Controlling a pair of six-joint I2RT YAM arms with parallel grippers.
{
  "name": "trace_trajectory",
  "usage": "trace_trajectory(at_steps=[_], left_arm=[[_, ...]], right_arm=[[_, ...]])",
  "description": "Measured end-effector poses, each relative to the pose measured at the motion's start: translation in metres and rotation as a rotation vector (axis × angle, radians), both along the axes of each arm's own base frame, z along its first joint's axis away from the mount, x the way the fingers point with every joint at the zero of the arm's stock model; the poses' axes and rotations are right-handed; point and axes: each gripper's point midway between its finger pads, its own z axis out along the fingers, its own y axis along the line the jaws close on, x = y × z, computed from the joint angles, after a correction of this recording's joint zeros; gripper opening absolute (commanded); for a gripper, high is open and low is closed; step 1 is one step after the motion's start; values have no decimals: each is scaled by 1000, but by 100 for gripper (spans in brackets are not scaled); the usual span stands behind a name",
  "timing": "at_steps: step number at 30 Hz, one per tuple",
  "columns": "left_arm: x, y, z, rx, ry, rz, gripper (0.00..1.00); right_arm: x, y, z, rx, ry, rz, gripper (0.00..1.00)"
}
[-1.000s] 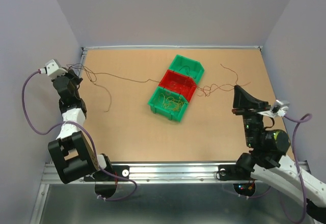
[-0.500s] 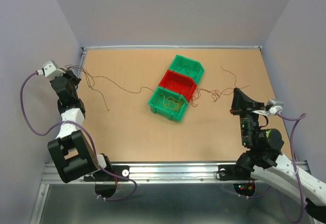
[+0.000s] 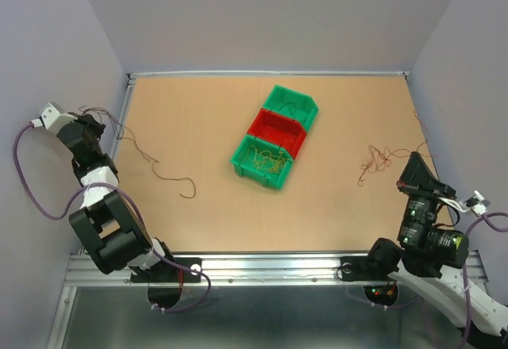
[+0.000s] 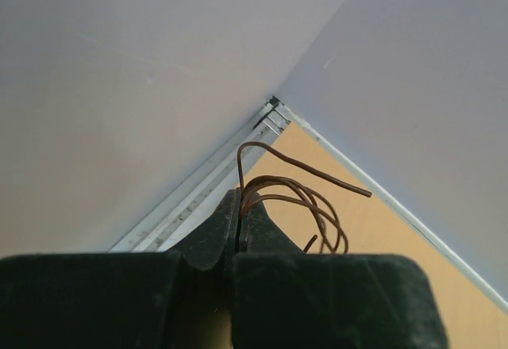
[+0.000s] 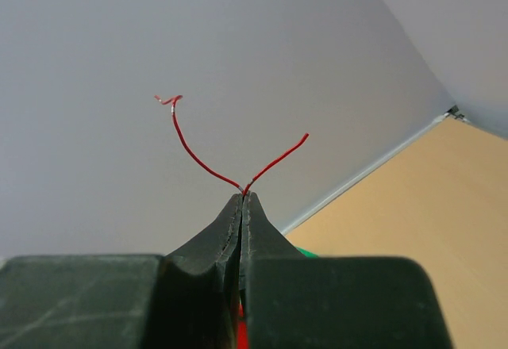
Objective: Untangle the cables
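Observation:
The cables lie apart in two strands. A brown cable [image 3: 163,173] trails over the table from my left gripper [image 3: 101,120] at the far left edge. In the left wrist view the left gripper [image 4: 239,200] is shut on the brown cable's loops [image 4: 305,194]. A red-brown cable [image 3: 373,159] lies in a small clump at the right, close to my right gripper [image 3: 413,159]. In the right wrist view the right gripper [image 5: 243,197] is shut on a thin red cable [image 5: 189,149], two ends sticking out past the tips. Yellow cables [image 3: 262,159] lie in the near green bin.
Three bins stand in a diagonal row mid-table: a far green bin [image 3: 305,101], a red bin [image 3: 266,117] and a near green bin [image 3: 240,159]. Grey walls close in the table at left, back and right. A metal rail [image 3: 262,266] runs along the near edge.
Both arms have pulled outward, the left to the left, the right to the right and nearer. The strand that stretched past the bins has parted: brown cable now left, red clump right.

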Motion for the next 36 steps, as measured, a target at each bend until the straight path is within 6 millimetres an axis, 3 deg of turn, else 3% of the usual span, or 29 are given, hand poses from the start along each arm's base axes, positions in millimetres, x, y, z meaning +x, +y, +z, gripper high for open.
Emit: trace_trajectory(at_steps=[4,6,10,12,15,16,17,19,21,26,31,32,33,34,35,36], left_arm=[[-4,19,-7,-44,-1,10,0],[-2,14,-10,-61,-2,-29,0],[5,-6,-4,-59,-17,-124,0],[8,-23,5,-36,-30,-177,0],[5,-65,34,39,-87,-276,0],[2,-79,44,71,-108,-306,0],[-4,-95,58,121,-137,-338,0],[-15,-123,83,192,-197,-389,0],[-28,-149,111,270,-270,-437,0],[-58,-171,148,391,-371,-456,0],[-72,-185,155,454,-401,-506,0],[-74,-190,155,465,-403,-528,0],[-75,-193,155,472,-405,-546,0],[-76,-198,155,479,-405,-569,0],[-77,-203,154,488,-406,-600,0],[-78,-207,153,493,-406,-623,0]], right_arm=[[-4,-11,-5,44,1,-37,1],[-2,-7,-4,20,-2,-28,1],[10,21,-1,-94,-3,29,1],[22,46,-3,-202,36,78,1],[38,96,0,-389,68,214,1],[44,126,3,-477,66,309,1],[46,140,4,-516,67,350,1],[45,190,4,-643,39,538,1],[34,237,1,-751,-9,748,1],[-1,315,-38,-893,-49,1196,1],[-17,355,-73,-968,-6,1465,1],[-18,359,-78,-984,2,1485,7],[-18,364,-85,-1005,15,1513,40],[-19,369,-91,-1027,25,1539,58],[-20,375,-101,-1059,40,1564,68],[-21,378,-107,-1086,42,1576,71]])
